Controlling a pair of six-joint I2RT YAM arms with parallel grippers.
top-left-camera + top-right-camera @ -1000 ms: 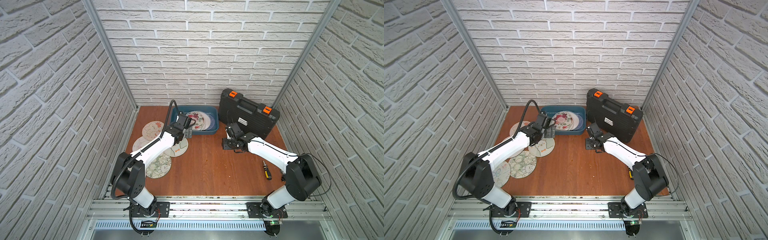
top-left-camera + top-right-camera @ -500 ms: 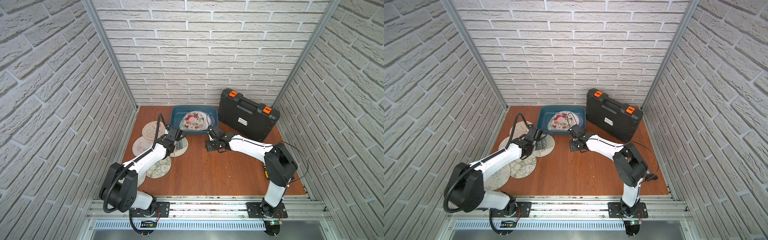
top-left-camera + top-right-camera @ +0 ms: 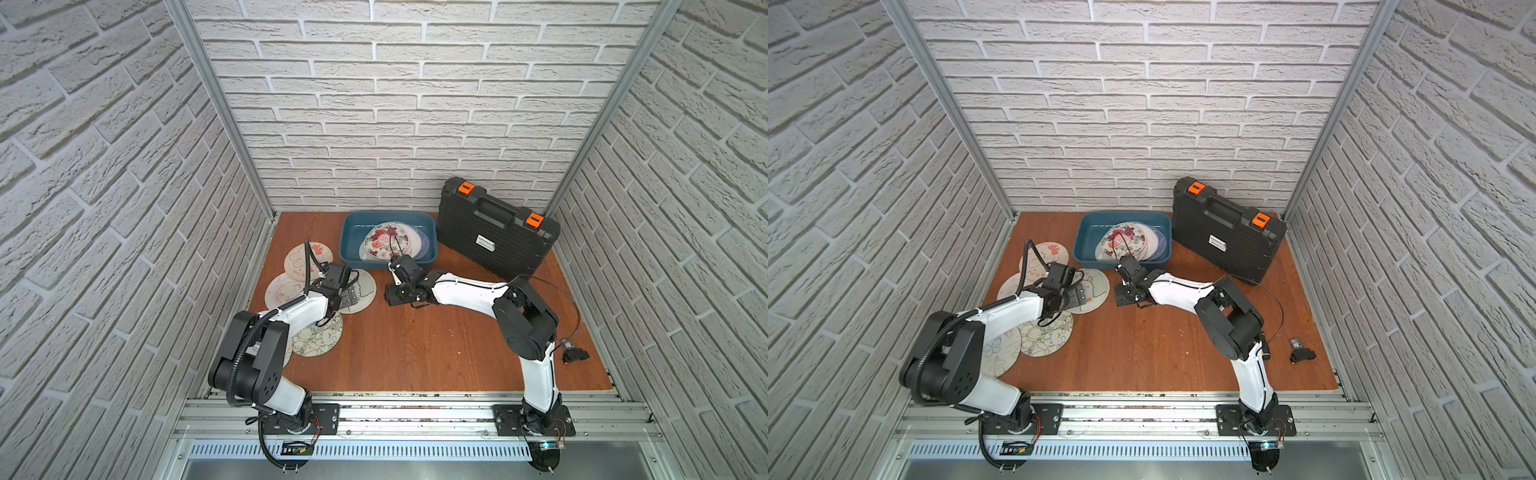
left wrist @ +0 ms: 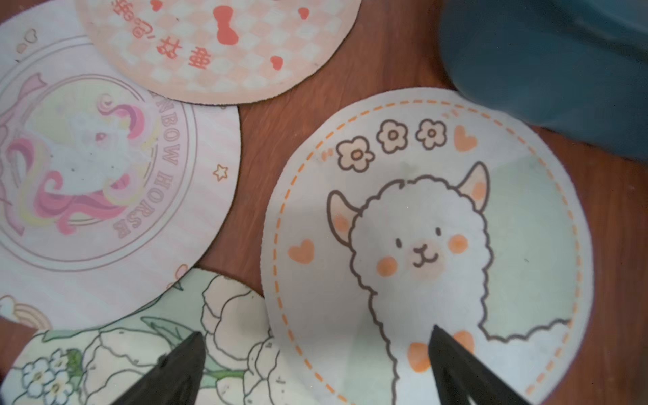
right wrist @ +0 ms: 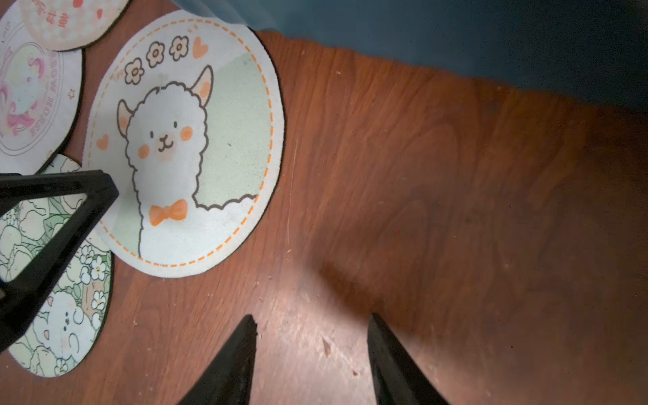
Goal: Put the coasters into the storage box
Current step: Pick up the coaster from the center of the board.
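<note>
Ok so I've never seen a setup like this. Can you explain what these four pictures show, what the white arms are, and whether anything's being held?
Those are two white robot arms mounted at the front of a wooden table. Each one ends in a two-fingered hand.

Two pictures look down on the whole scene from above and are nearly identical. The other two come from a camera on each arm's wrist, so the black points at the picture's edge are that hand's own fingers.

Several round cartoon coasters lie on the wood. A few more sit in the teal storage box, with a flowered one on top. A black case stands beside it.

The left hand is open above the alpaca coaster. The right hand is open over bare wood. Neither holds anything.
</note>
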